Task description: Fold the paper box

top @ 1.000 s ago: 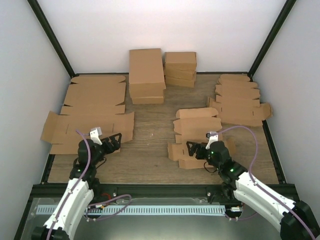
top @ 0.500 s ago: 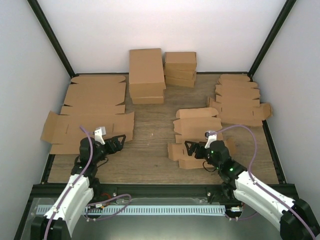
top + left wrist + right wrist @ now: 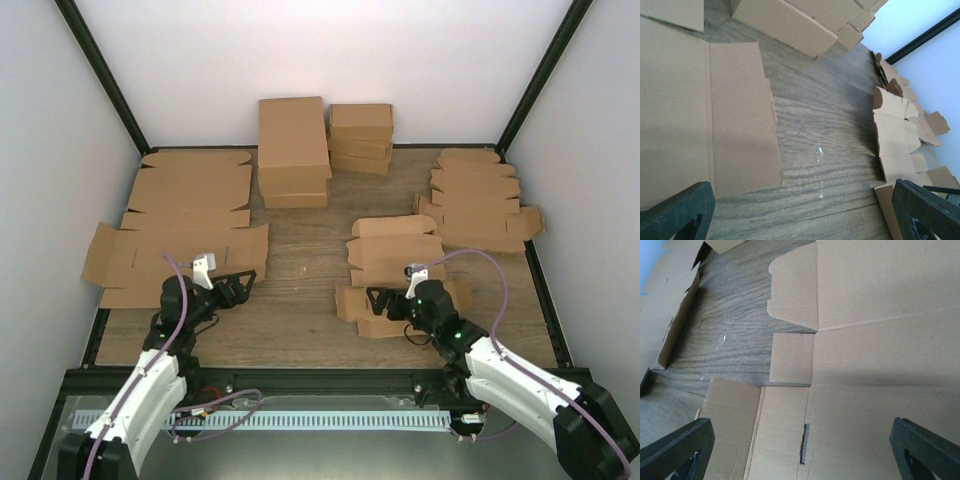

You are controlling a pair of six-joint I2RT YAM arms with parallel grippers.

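From above, the paper box (image 3: pixel 395 258) lies flat. The right gripper (image 3: pixel 379 300) hangs spread over its near edge, and the left gripper (image 3: pixel 238 284) is spread well to its left. Left wrist: paper box at far right. Right wrist: paper box under wide-apart fingers.

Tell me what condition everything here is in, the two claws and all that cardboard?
paper box: flat, not yet folded.
right gripper: open, holding nothing, over the paper box.
left gripper: open, holding nothing.
large cardboard sheets: flat, unfolded.
bigger boxes: folded shut, stacked at the back.
far-right blanks: flat, piled.
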